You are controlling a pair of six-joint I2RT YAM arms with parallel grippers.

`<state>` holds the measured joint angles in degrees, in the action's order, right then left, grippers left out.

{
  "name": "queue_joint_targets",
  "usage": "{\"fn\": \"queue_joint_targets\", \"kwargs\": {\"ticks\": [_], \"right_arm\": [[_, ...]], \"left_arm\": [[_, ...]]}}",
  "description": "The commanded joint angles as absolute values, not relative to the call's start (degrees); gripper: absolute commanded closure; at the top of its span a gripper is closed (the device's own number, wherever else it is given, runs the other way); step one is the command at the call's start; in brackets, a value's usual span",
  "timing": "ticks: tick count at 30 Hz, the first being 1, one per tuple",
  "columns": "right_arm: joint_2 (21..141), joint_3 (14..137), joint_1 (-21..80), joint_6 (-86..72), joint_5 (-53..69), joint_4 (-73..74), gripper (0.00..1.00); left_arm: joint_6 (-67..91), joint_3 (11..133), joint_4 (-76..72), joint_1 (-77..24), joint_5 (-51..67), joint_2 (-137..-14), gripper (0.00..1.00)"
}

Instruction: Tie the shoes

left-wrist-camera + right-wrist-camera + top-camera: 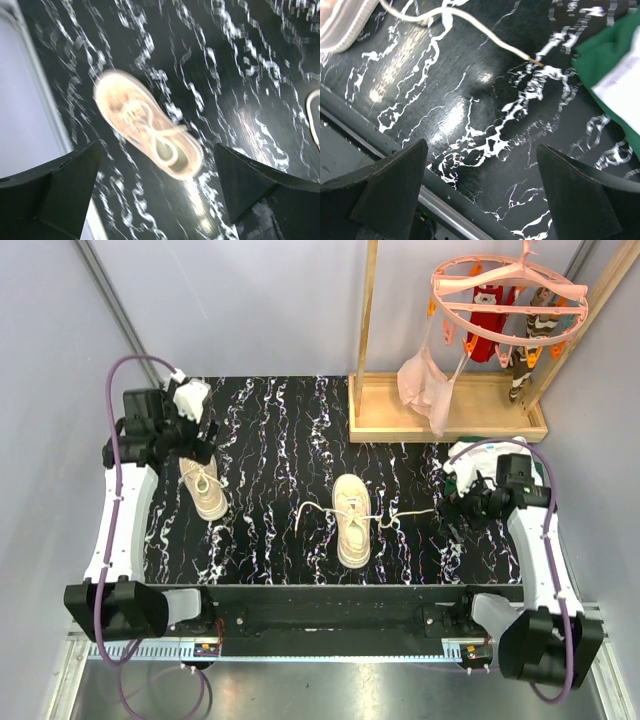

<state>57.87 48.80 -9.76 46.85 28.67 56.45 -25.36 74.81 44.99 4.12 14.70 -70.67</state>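
Observation:
Two beige sneakers lie on the black marbled table. The left shoe (203, 488) lies near the left edge with its white laces in a bow; in the left wrist view it (150, 130) shows blurred, below the open fingers. The middle shoe (351, 519) has loose laces spread to both sides. One lace end (522, 54) reaches toward the right arm. My left gripper (196, 445) is open and empty above the left shoe's far end. My right gripper (462, 502) is open and empty over the table right of the lace end.
A wooden rack base (445, 410) stands at the back right, with a pink round hanger (505, 295) holding socks and cloth above it. A green and white cloth (615, 80) lies by the right gripper. The table's front rail (380, 150) is close below.

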Motion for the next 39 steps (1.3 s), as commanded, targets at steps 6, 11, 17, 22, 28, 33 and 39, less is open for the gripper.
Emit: {"fn": "queue_joint_targets", "kwargs": {"ticks": [6, 11, 17, 22, 28, 33, 39], "right_arm": [[65.65, 51.68, -0.36, 45.44, 22.77, 49.93, 0.00], [69.86, 52.47, 4.82, 41.93, 20.31, 46.94, 0.00], [74.61, 52.47, 7.64, 38.94, 17.58, 44.04, 0.00], [77.16, 53.35, 8.26, 37.00, 15.56, 43.16, 0.00], [78.05, 52.74, 8.26, 36.83, 12.92, 41.31, 0.00], [78.66, 52.47, 8.26, 36.56, 11.08, 40.08, 0.00], [79.98, 53.17, 8.26, 35.86, 9.32, 38.76, 0.00]], "left_arm": [[-28.92, 86.77, 51.07, -2.45, 23.12, -83.23, 0.01], [-25.32, 67.45, 37.72, -14.40, 19.96, -78.93, 0.01], [-20.05, 60.39, 34.19, -25.56, 17.06, -85.32, 0.24], [-13.12, 60.29, 31.12, -29.00, 15.29, -92.01, 0.34], [-6.61, 59.86, 26.03, -31.90, 11.53, -95.00, 0.35], [-4.66, 60.56, 24.70, -34.18, 6.24, -97.73, 0.41], [-2.90, 59.94, 24.26, -36.74, 0.27, -102.12, 0.61]]}}
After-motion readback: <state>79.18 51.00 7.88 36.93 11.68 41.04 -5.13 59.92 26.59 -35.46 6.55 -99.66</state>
